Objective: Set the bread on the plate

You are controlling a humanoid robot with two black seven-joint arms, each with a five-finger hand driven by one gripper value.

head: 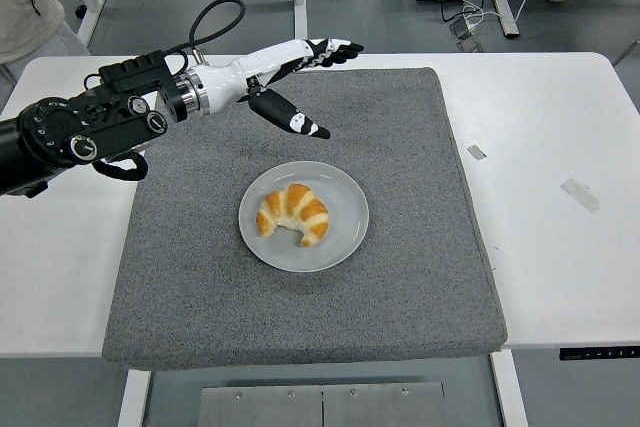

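Note:
A golden croissant (294,215) lies on the grey round plate (345,237), which sits in the middle of the grey mat (400,147). My left hand (310,77) hovers well above and behind the plate, over the mat's far part. Its white fingers (335,49) are stretched out and the thumb points down toward the plate; it holds nothing. My right arm does not show.
The white table (560,127) carries two small pieces of tape (580,194) to the right of the mat. A person stands at the top left corner beyond the table. Table legs and cables show on the floor at the back.

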